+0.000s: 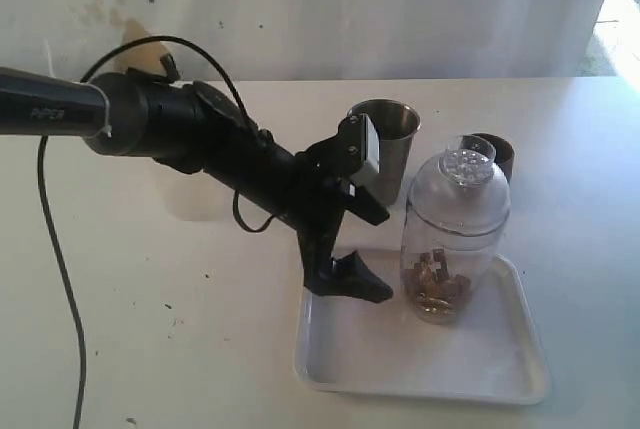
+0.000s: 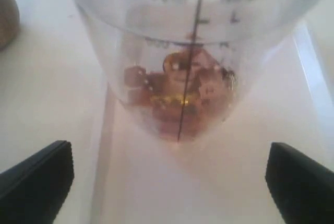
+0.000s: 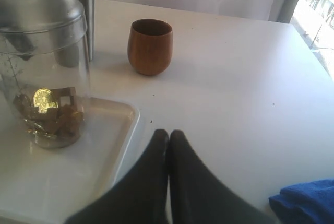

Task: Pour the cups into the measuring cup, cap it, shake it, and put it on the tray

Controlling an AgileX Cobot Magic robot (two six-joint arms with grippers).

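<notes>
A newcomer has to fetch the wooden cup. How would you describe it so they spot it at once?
Find the white tray, the widest thing on the table, with the capped clear measuring cup standing on it. Behind it, off the tray, stand two cups. The wooden cup is the shorter, rounded, dark-brown one; its neighbour is a taller, tapered steel tumbler.

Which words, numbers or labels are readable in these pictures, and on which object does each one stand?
"MAX": printed on the measuring cup, at the top of its scale.
"...ml": beside it, after a three-digit number ending in "00"; the first digit is blurred.
Lower scale numbers: too blurred to read.
Pale lettering on the left arm: too blurred to read.
</notes>
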